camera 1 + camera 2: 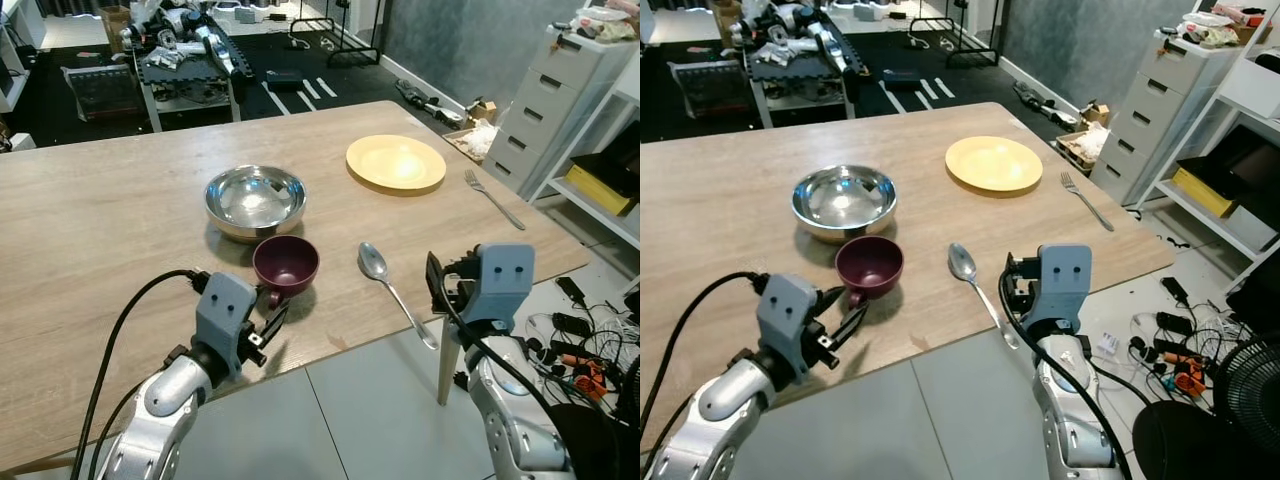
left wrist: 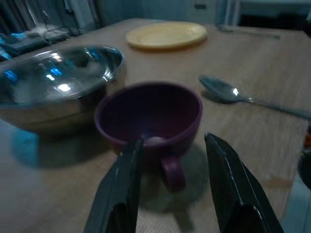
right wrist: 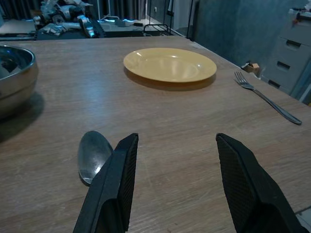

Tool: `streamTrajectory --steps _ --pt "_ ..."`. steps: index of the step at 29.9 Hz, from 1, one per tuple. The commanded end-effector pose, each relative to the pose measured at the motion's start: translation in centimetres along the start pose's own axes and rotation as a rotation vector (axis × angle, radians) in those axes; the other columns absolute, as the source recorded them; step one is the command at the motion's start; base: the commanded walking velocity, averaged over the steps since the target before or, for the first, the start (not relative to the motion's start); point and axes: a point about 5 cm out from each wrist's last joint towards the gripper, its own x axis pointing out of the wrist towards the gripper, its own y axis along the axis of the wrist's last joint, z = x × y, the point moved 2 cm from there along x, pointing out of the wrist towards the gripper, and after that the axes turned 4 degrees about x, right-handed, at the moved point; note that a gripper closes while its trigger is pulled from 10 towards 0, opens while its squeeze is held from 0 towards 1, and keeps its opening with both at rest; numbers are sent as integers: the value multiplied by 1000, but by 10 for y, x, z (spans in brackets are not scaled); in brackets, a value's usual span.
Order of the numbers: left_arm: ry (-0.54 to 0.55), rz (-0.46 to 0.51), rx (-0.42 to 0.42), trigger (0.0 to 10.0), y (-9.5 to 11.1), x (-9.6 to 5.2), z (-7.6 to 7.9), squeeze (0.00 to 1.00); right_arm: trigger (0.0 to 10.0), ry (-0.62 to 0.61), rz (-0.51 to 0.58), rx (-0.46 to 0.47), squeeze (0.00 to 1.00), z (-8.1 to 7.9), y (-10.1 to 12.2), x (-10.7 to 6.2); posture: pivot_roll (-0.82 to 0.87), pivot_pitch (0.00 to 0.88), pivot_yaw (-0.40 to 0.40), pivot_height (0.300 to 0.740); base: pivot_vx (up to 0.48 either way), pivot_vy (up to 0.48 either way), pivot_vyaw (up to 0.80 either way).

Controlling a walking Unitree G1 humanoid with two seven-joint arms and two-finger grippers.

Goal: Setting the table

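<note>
Tableware sits scattered on the wooden table [image 1: 90, 220], so the setting looks barely begun: yellow plate [image 1: 395, 162] at upper centre-right, fork [image 1: 493, 198] well to its right, steel bowl [image 1: 255, 200] at centre, spoon [image 1: 395, 290] below the plate. Left gripper [image 2: 170, 182] hovers spread around the handle of the purple cup [image 2: 150, 116], not pinching. Right gripper [image 3: 172, 187], fingers spread and empty, points over the table just beside the spoon

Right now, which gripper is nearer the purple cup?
Left. The left gripper is open just short of the purple cup, fingers either side of its handle. The right gripper is open beyond the spoon, off to the cup's right.
</note>
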Motion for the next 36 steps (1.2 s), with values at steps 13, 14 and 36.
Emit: streamTrajectory --steps 13,14,36 --pt "-62 -103 8 10000 19 -19 2 0 10000 15 -17 -5 0 -7 -7 -7 73 153 60 740 0 0 0" --pt "-58 -108 9 10000 19 -19 0 0 10000 15 -22 -25 0 -5 -9 -8 73 153 60 740 0 0 0" --pt "-114 -124 98 10000 41 -24 -41 0 10000 362 -261 29 0 -13 -41 2 128 169 56 740 0 0 0"
